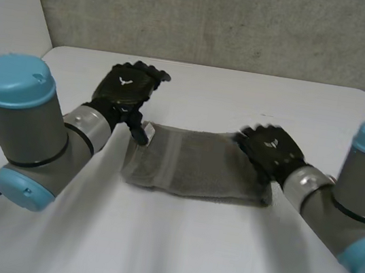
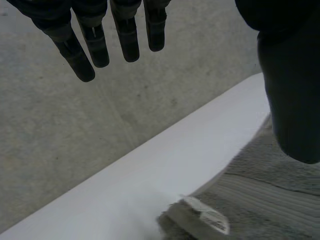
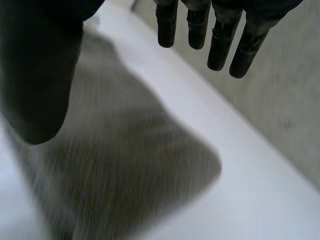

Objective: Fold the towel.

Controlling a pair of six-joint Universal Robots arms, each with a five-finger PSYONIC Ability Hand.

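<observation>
A grey towel [image 1: 194, 172] lies folded into a long strip across the middle of the white table [image 1: 172, 252]. My left hand [image 1: 127, 90] hovers at the strip's left end, fingers [image 2: 95, 45] straight and empty, above the towel [image 2: 270, 190] and its white label [image 2: 202, 217]. My right hand [image 1: 270, 149] is over the strip's right end, its fingers [image 3: 220, 40] straight with nothing between them and the thumb. The towel [image 3: 130, 170] lies flat beneath that palm.
A grey wall [image 1: 221, 19] rises just behind the table's far edge. Bare white table surface lies in front of the towel and to both sides of it.
</observation>
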